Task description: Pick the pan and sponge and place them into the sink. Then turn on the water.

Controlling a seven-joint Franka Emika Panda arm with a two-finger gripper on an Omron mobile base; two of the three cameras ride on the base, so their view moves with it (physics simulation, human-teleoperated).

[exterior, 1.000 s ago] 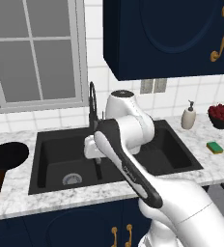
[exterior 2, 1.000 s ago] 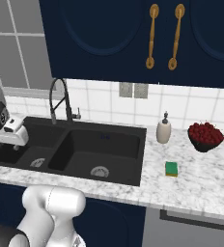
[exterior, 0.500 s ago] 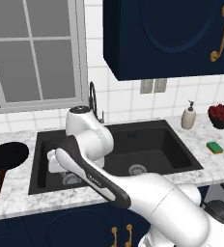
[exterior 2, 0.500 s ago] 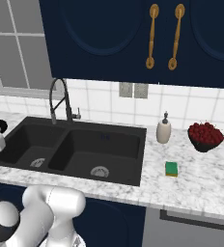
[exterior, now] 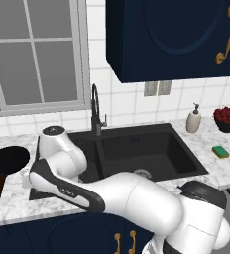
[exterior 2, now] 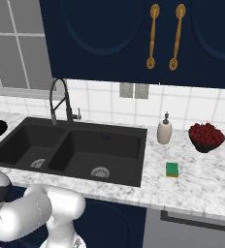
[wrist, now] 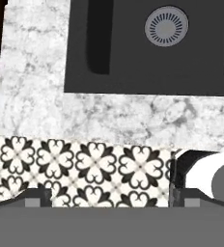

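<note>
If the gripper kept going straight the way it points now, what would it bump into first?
Probably the marble counter by the front edge of the sink, or the patterned floor just past that edge. The hand view looks straight down on both, and depth is unclear, so I cannot be sure which.

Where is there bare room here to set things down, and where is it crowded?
Both sink basins lie bare. Bare marble between sink rim and sponge. Crowded: back right counter, soap dispenser beside fruit bowl; left counter, pan with the arm.

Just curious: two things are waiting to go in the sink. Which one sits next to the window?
The pan, on the counter left of the sink. The sponge lies on the right.
</note>
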